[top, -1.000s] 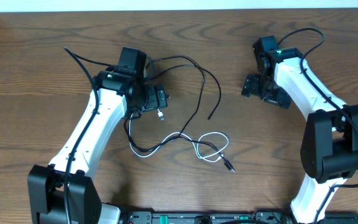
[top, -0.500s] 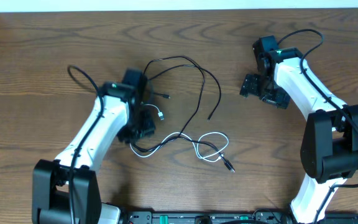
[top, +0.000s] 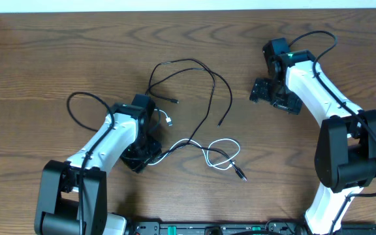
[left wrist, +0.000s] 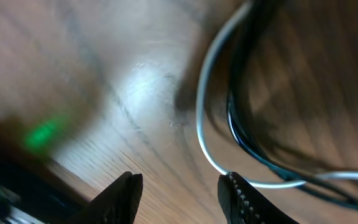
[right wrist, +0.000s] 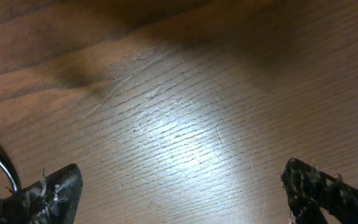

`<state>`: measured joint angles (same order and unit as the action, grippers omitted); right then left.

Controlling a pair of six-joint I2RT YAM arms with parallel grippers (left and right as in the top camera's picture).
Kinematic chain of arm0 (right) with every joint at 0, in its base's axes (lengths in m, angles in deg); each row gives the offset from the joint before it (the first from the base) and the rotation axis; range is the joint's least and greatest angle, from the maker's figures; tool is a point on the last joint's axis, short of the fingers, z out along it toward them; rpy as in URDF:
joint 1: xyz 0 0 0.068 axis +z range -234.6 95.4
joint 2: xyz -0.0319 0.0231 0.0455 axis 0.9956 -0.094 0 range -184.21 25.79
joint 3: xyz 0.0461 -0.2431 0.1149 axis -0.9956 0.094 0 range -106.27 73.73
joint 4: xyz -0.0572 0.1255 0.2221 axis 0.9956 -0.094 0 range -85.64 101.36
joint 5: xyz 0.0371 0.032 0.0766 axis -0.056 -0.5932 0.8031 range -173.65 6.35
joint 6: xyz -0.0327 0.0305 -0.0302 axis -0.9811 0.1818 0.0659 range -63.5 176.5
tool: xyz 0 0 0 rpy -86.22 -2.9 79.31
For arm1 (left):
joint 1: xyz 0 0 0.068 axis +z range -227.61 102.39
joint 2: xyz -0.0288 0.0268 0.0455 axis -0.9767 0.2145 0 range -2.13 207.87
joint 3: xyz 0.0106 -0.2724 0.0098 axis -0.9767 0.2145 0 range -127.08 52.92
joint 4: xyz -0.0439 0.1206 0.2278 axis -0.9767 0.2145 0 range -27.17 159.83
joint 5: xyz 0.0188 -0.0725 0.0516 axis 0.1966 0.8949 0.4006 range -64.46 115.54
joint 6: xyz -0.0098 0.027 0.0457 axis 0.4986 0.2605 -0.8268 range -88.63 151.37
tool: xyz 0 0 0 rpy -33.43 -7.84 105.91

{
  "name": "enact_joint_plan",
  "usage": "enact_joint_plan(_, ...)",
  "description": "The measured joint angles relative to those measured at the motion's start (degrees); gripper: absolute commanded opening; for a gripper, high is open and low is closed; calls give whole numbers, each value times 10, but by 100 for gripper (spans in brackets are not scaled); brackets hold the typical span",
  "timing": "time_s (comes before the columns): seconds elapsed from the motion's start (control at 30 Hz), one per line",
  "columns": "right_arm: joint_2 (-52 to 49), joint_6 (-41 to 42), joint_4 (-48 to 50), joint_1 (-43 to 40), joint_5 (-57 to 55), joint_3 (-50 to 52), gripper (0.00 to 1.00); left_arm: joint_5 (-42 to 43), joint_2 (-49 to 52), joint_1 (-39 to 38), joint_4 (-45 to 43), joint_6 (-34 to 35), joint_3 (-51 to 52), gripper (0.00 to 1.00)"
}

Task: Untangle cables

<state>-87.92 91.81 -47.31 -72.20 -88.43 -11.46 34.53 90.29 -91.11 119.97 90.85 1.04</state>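
The black cable [top: 211,85] loops across the middle of the table, and the white cable [top: 215,151] curls below it, the two crossing near my left gripper [top: 140,156]. In the left wrist view the left gripper [left wrist: 179,186] stands partly open low over the wood, with bare table between its tips. The white cable [left wrist: 202,99] and black cable [left wrist: 244,134] run just past its right fingertip [left wrist: 232,186], the white one touching the tip. My right gripper [top: 264,91] hangs wide open at the back right, away from the cables, with only wood between its fingers [right wrist: 61,183].
A black plug end [top: 240,175] lies toward the front centre and a white plug end [top: 168,121] beside the left arm. The left arm's own thick black wire [top: 77,108] bows out to the left. The table's light far edge [top: 188,5] runs along the top.
The left arm has swung from the back of the cable loop toward the front, and its jaws have narrowed. The right arm has stayed in place.
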Motion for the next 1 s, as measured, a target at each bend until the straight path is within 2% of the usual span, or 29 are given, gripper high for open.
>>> enact_joint_plan(0.13,0,0,0,0,1,0,99,2,0,-1,0,84,0,45)
enact_joint_plan(0.33,0,0,1,0,3,0,99,2,0,-14,-9,155,2,46)
enact_joint_plan(0.57,0,0,1,0,5,0,99,2,0,-34,-33,188,6,46)
enact_joint_plan(1.0,0,0,1,0,5,0,99,2,7,-63,-37,206,6,45)
